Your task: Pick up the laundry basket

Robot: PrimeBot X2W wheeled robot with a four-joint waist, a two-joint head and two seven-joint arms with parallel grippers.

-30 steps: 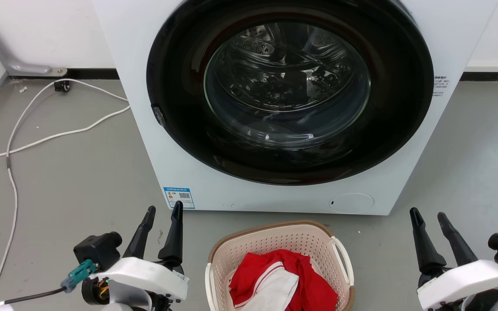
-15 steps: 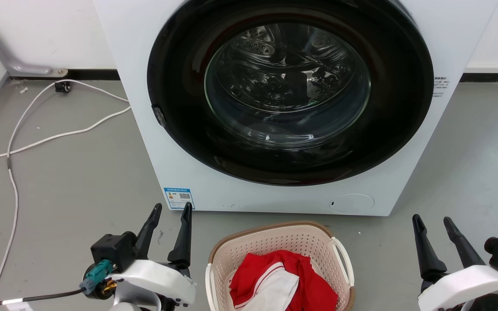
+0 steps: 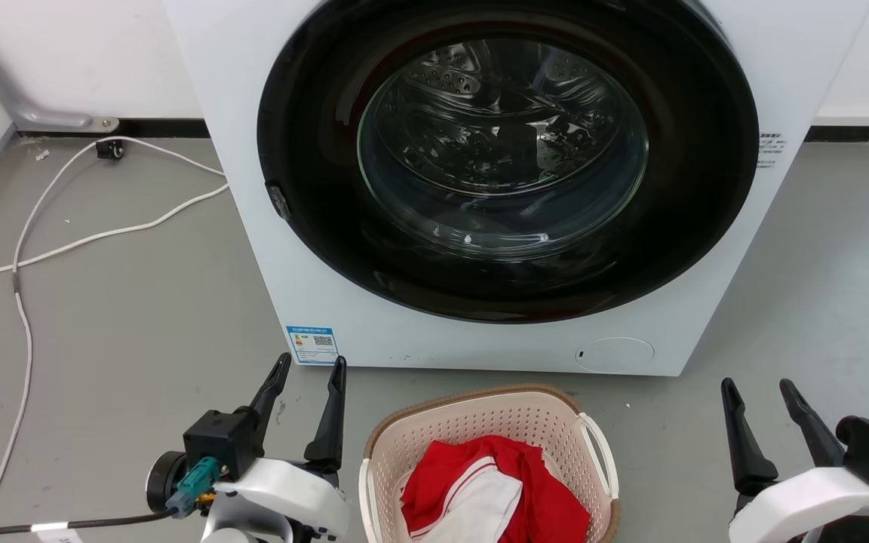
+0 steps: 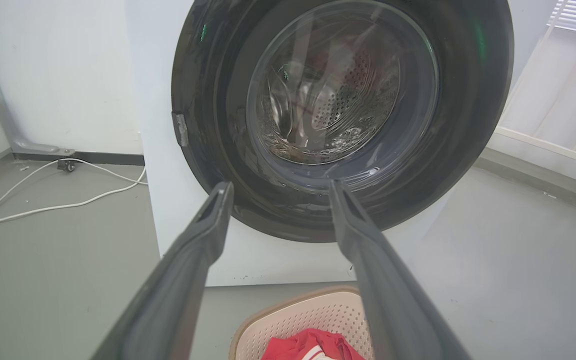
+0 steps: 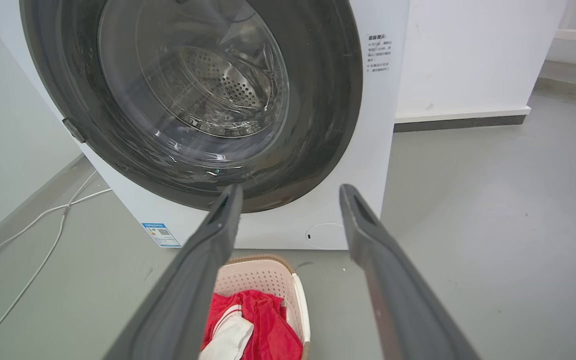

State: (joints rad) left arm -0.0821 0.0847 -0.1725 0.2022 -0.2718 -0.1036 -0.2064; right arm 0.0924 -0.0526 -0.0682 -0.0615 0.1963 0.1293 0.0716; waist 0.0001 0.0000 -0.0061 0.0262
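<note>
- Step: pre-grasp approach, judging by the layout. Nothing is gripped and the lift has not begun.
- The laundry basket point(image 3: 480, 422) sits on the grey floor point(image 3: 140, 339) just in front of the washing machine point(image 3: 253, 226). It is at bottom centre of the head view, with its near end cut off by the frame edge.
- A red-and-white garment point(image 3: 510, 483) lies inside the basket.
- The left gripper point(image 3: 311, 363) is near the basket's left side but clear of it. Its fingers are parted, empty, and pointing at the washer.
- The right gripper point(image 3: 755, 385) is well apart from the basket, off its right side. Its fingers are also spread and hold nothing.
- Both wrist views look over the basket towards the washer door point(image 3: 502, 151), so both grippers look to be above rim level.
- Next move, likely: bring each gripper in and down to its own white side handle, the left handle point(image 3: 364, 490) and the right handle point(image 3: 600, 452). The right arm has further to go.
- The wrists probably need re-angling so that the fingers straddle the handles before closing.
- The two arms should lift together, or the basket will tip.
</note>
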